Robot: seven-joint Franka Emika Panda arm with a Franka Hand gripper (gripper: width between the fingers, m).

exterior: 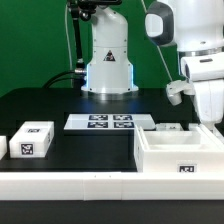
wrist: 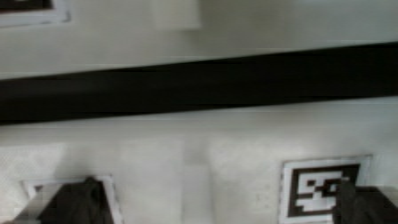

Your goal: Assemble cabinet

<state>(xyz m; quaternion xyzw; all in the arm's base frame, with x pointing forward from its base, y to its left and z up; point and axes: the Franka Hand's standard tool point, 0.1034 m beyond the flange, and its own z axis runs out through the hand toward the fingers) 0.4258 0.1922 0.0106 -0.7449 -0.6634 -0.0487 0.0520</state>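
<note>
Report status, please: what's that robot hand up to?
Gripper close above cabinet, open. Cabinet on table, open side up, exterior view's right. Nothing seen between them.

White cabinet, open side up

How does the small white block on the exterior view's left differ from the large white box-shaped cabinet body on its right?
The small white block is far smaller than the large white box-shaped cabinet body. The block looks closed on every visible face; the cabinet body is open on top, showing a hollow compartment. Both are white and carry black-and-white square tags.
</note>
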